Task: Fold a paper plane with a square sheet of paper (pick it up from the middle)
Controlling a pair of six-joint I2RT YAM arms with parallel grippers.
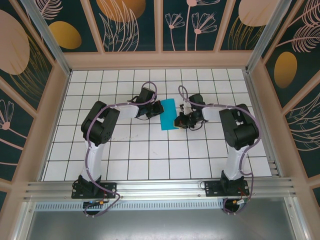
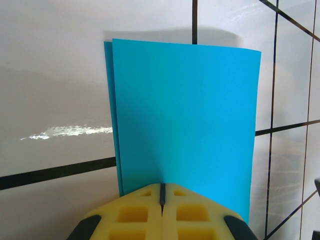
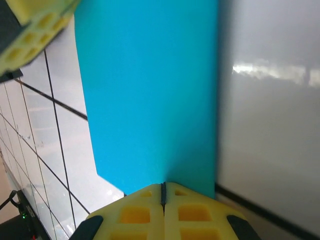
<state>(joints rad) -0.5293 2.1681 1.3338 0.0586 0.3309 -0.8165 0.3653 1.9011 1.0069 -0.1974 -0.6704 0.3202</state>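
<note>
Left gripper (image 2: 162, 186) and right gripper (image 3: 163, 184), both closed, sit at opposite edges of the folded paper (image 1: 168, 114) (elbows bent, forearms angled inward).

Sheet of paper (image 2: 185, 120) was thin, matt, smooth. Table top (image 2: 50, 75) was glossy white, smooth, with glare streaks. Front rail (image 1: 160, 187) looked like brushed bare metal.

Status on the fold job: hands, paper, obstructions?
Left hand, right hand shut, tips on paper, opposite sides. Paper folded double, on table. Nothing in the way.
</note>
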